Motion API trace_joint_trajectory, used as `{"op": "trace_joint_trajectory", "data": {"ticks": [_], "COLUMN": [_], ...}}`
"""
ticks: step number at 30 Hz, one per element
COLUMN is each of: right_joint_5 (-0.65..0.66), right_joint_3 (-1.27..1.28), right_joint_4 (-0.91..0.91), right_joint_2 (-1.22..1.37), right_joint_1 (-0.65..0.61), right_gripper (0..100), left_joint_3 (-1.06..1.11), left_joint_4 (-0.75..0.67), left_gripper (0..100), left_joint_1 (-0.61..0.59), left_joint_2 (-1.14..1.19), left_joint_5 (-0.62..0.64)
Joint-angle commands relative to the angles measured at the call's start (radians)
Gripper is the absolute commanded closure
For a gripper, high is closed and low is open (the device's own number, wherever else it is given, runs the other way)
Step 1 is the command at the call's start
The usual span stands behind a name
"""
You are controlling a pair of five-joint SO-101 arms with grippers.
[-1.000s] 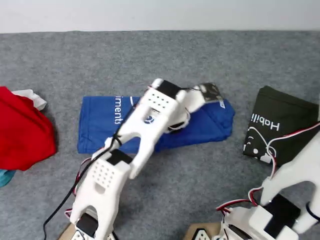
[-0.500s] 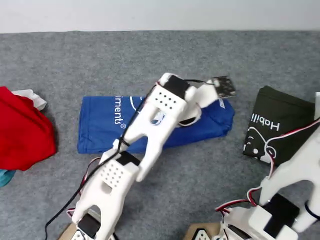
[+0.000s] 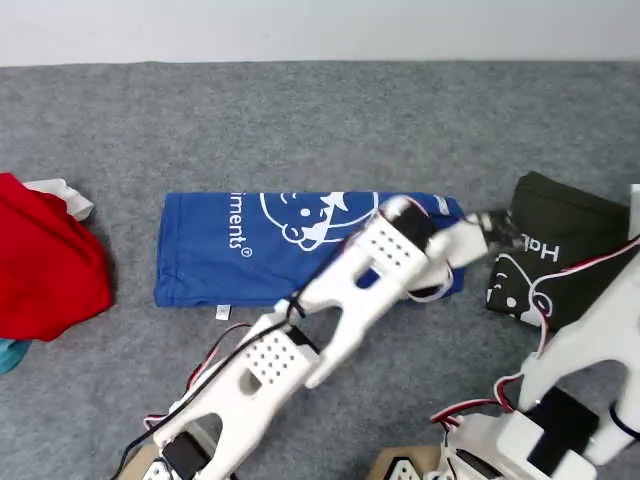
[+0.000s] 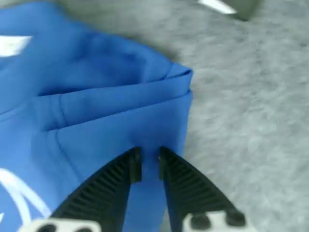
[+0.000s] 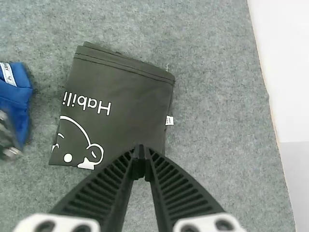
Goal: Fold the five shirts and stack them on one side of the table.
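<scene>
Table: grey, felt-like surface, carrying all the garments noted below.

Blue shirt: folded into a long flat rectangle at the middle of the table, white print facing up. In the left wrist view its right-hand end shows stacked folded layers, with one corner slightly raised.

Left end effector: positioned over the right-hand end of the blue shirt, close to the end edge. The left arm stretches diagonally across the shirt's front edge to reach that point. The jaws stand parallel with a narrow slot between them. No fabric is visibly caught in the slot, and the shirt lies flat beneath.

Dark shirt: folded to a compact rectangle at the right side of the table, white print facing up, just beside the blue shirt's right end but apart from it.

Right end effector: above the near edge of the dark shirt, its fingertips pressed together and gripping nothing.

Red shirt: bunched and unfolded at the left edge of the table, well apart from the blue shirt. A white cloth shows at its far side and a teal cloth at its near side, both partly covered by it.
</scene>
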Motion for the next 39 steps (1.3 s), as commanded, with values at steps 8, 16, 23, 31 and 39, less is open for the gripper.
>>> {"op": "trace_joint_trajectory", "data": {"ticks": [8,16,23,31,39], "right_joint_5": [-0.009,-0.009,-0.009,-0.009,-0.009], "right_joint_3": [-0.005,-0.005,-0.005,-0.005,-0.005], "right_joint_4": [0.041,0.041,0.041,0.041,0.041], "right_joint_2": [-0.041,-0.041,-0.039,-0.039,-0.039], "right_joint_1": [-0.008,-0.012,-0.012,-0.012,-0.010], "right_gripper": [98.8,98.8,98.8,98.8,98.8], "left_joint_3": [-0.351,-0.366,0.036,0.424,0.504], "left_joint_4": [0.147,0.160,0.158,0.153,0.149], "left_gripper": [93,93,93,92,75], "left_joint_1": [-0.068,-0.275,-0.460,-0.778,-1.005], "left_joint_2": [-0.014,-0.120,-0.413,-0.677,-0.657], "left_joint_5": [0.018,0.068,0.129,0.135,0.132]}}
